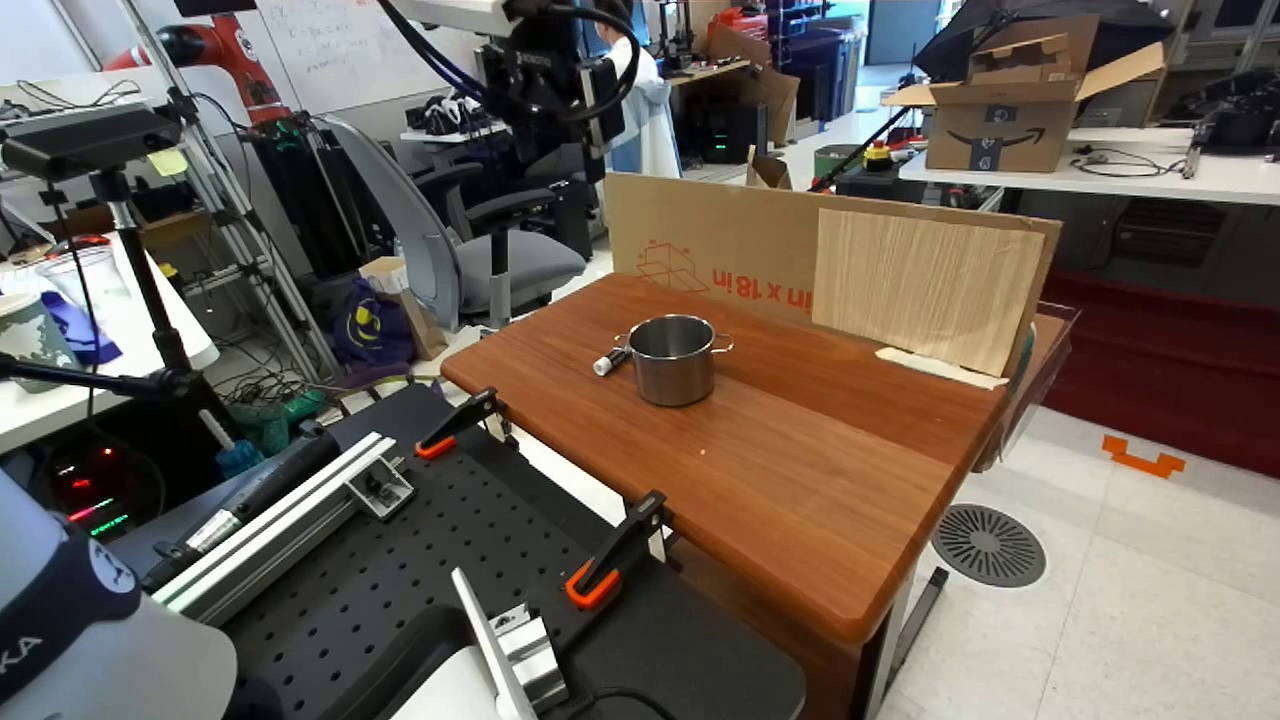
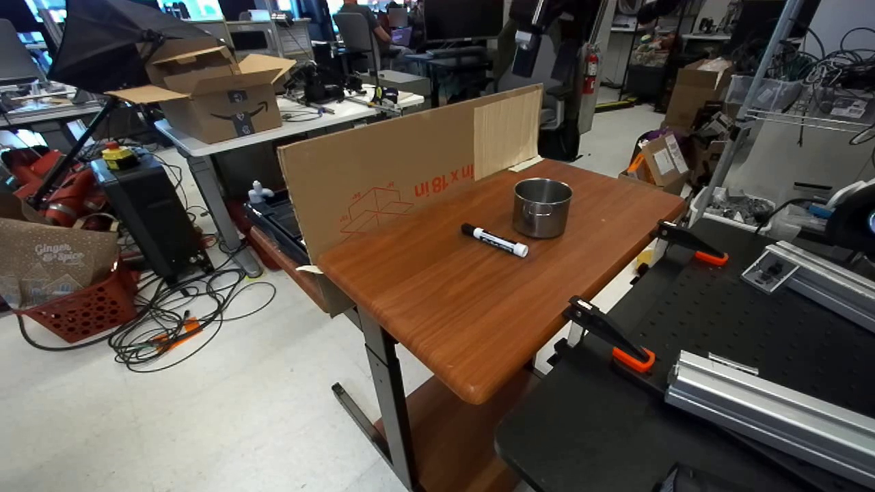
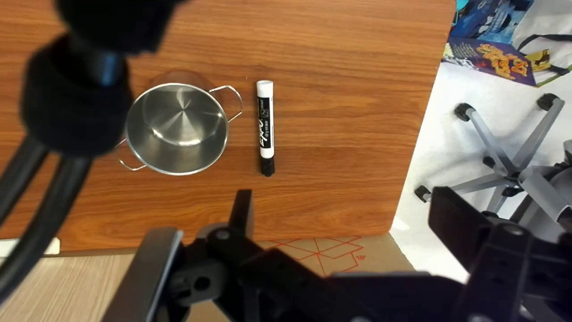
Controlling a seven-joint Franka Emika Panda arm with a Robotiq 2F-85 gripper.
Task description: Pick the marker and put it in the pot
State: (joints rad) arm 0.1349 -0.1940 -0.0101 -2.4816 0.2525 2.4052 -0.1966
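The marker (image 3: 266, 127) is white with a black label and a black cap. It lies flat on the wooden table beside the pot, not touching it, and shows whole in an exterior view (image 2: 495, 240). In an exterior view (image 1: 606, 363) the pot hides part of it. The pot (image 3: 178, 134) is a shiny steel pot with two wire handles, upright and empty inside; it stands in both exterior views (image 1: 676, 382) (image 2: 540, 220). My gripper (image 3: 342, 201) is open with nothing between its fingers, high above the table.
A cardboard panel (image 1: 720, 235) with a pale wood-grain sheet (image 1: 925, 285) stands along one table edge. Clamps (image 1: 620, 550) with orange pads grip the opposite edge, beside the black perforated base plate (image 1: 450, 540). A grey chair (image 1: 510, 265) stands past the table's end.
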